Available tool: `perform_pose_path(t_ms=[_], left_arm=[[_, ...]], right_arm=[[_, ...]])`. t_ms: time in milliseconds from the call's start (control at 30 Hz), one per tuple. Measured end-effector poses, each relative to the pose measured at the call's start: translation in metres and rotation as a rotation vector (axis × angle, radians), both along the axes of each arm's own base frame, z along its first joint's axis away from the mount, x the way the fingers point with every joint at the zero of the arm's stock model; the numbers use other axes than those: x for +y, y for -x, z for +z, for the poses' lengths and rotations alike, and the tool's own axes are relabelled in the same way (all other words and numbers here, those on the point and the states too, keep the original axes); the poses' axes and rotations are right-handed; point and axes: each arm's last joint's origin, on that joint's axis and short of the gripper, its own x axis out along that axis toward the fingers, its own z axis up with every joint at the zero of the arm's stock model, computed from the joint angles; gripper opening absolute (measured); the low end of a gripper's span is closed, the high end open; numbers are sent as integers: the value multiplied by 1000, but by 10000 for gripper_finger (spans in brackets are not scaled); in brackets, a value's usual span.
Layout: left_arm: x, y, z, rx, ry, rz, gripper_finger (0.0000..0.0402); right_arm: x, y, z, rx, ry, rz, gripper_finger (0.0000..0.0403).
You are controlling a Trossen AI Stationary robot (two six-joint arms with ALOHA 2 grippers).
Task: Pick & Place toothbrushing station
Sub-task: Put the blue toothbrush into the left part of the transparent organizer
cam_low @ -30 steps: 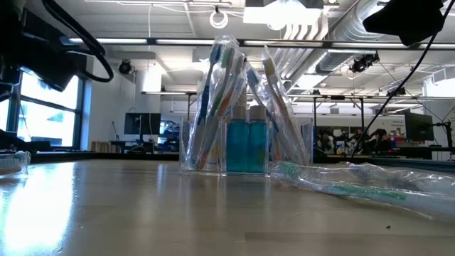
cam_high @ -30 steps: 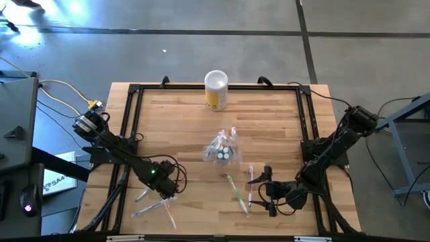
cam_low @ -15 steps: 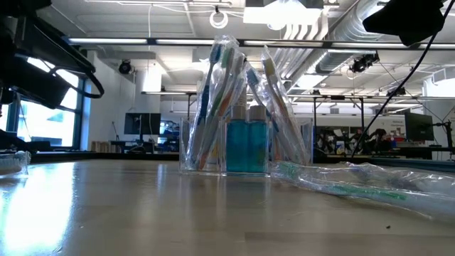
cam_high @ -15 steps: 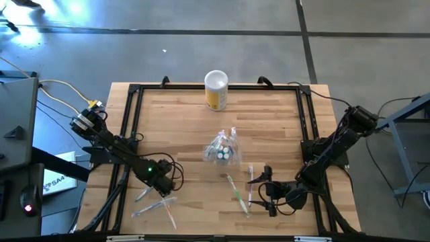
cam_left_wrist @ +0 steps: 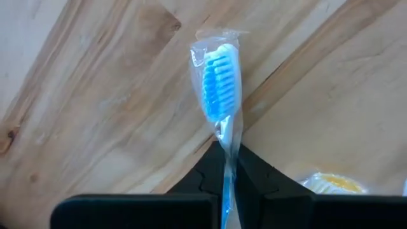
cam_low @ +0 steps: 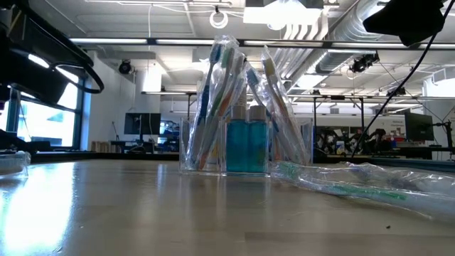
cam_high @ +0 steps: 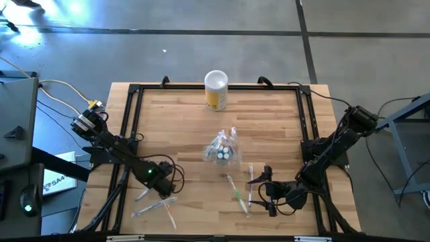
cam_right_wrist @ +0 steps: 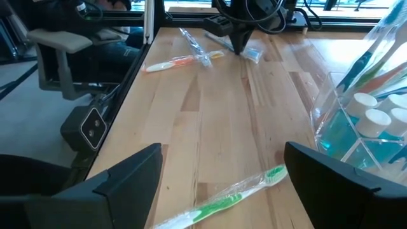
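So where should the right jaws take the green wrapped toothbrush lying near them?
Probably mid-handle, from straight above. The green toothbrush lies flat on the table, clear of the holder, so the open right gripper could straddle its thin shaft crosswise; the wrapper looks slippery.

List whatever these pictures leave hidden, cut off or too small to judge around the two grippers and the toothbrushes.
- Blue-bristled wrapped toothbrush: its handle vanishes between the left gripper fingers, left wrist view.
- Green wrapped toothbrush: its handle end is cut off by the picture edge, right wrist view.
- Clear plastic holder: too small in the high view to count its brushes.
- Right gripper: in the low view, only dark arm parts show at the edge.
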Motion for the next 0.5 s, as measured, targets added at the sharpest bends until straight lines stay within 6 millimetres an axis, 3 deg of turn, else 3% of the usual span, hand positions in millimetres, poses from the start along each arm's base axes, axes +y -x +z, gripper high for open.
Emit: perform_pose_path(t_ms=[200,500], left_arm=[[-6,-15,19,-93,-105,-78,4],[-18,-42,94,-245,-227,-151,1]], right_arm=[[0,0,0,3,1,3,322],[0,0,0,4,-5,1,322]])
